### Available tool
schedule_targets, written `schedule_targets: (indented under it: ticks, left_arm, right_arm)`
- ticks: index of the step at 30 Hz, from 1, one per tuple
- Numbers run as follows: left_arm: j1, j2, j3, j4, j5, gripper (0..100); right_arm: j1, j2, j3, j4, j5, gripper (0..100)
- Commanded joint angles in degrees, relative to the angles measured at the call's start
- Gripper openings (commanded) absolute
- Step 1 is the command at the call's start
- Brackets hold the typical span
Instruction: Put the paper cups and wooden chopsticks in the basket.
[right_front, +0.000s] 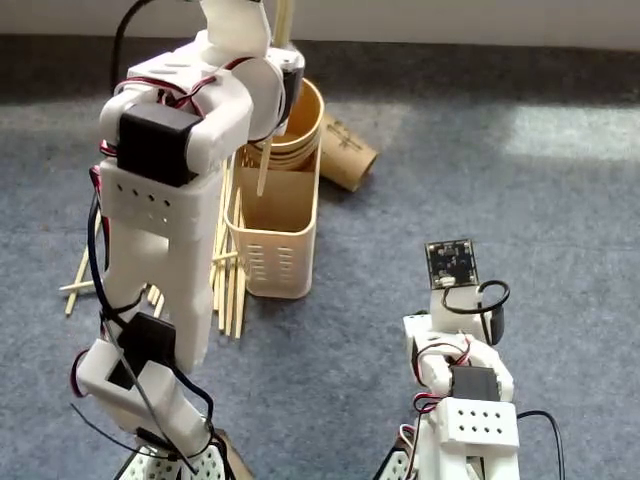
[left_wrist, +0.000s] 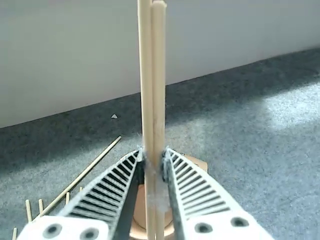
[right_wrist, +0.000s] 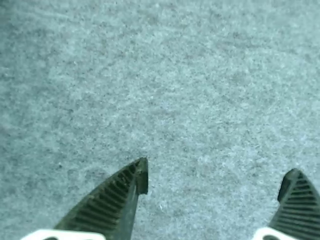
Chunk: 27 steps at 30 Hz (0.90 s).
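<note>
**Chopsticks pinched upright over the basket**

The left arm (right_front: 165, 200) stands tall at the left of the grey-carpeted table (right_front: 520, 220), its upper end bent over the far part of the basket (right_front: 272, 265). The left jaws are pressed together on a pair of wooden chopsticks (left_wrist: 152, 75), pinching them side by side and nearly upright. In the high view the pair's lower end hangs over the basket's opening. Whether it touches anything inside cannot be told.

The cream, slotted basket sits lengthways, near end to far end, just right of the left arm. A paper cup (right_front: 308, 115) stands upright in its far end. A second paper cup (right_front: 348, 152) lies on its side on the table just right of the basket's far end, apart from the one inside.

Loose chopsticks (right_front: 232, 275) lie on the table along the basket's left side. More of them are scattered farther left, partly hidden behind the arm. The left wrist view shows several of these on the carpet, with a white wall (left_wrist: 65, 55) beyond.

The right arm (right_front: 462, 405) sits low at the near right, well apart from the basket. The right jaws are spread wide over bare carpet, holding nothing.
</note>
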Motion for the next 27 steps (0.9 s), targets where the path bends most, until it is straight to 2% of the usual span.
schedule_targets:
  ticks: [1,10,17,23,27]
  left_arm:
    - [0.5,-2.2,1.1,-1.1,0.5,12]
    - [0.5,-2.7,0.9,-0.8,0.5,12]
    - [-3.8,-2.7,1.0,0.6,0.4,12]
    - [-3.7,-2.6,1.1,1.0,0.2,12]
    - [-3.8,-2.2,1.1,5.9,0.2,12]
  right_arm:
    - [0.5,-0.6,-0.3,-1.0,0.7,39.3]
    - [0.5,-0.6,-0.3,-1.0,0.7,39.3]
    - [0.5,-0.6,-0.3,-1.0,0.7,39.3]
    - [0.5,-0.6,-0.3,-1.0,0.7,39.3]
    - [0.5,-0.6,-0.3,-1.0,0.6,39.3]
